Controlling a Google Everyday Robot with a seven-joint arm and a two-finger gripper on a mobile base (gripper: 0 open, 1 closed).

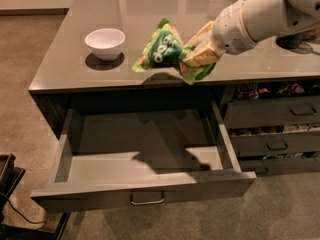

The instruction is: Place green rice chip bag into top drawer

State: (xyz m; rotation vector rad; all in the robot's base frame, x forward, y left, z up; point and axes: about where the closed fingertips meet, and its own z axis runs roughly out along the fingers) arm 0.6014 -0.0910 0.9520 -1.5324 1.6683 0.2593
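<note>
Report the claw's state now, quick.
The claw: closed, holding the green rice chip bag in the air at the front edge of the counter, above the open top drawer.

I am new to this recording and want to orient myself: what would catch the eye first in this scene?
The bright green rice chip bag stands out first, held by the gripper just above the front edge of the grey counter, right of centre. Below it, the top drawer is pulled wide open. A white bowl sits on the counter to the left of the bag.
</note>
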